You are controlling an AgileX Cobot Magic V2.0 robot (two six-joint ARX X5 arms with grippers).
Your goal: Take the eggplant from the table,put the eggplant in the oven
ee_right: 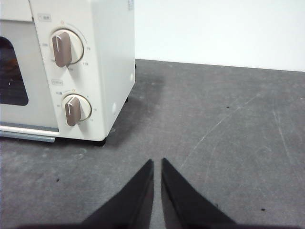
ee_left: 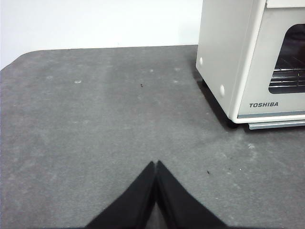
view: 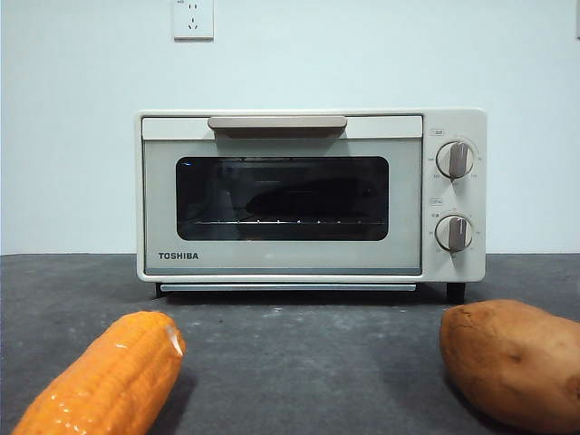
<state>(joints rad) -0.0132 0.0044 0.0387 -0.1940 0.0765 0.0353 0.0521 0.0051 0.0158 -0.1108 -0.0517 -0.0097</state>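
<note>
The cream-white TOSHIBA oven stands at the back of the dark grey table with its door closed. Behind the dark glass, a dark elongated shape that looks like the eggplant lies on the wire rack. My left gripper is shut and empty, hovering over bare table to the left of the oven. My right gripper is shut and empty too, over the table to the right of the oven, near its two knobs. Neither arm shows in the front view.
An orange corn cob lies at the front left of the table. A brown sweet potato lies at the front right. A white wall with a socket stands behind the oven.
</note>
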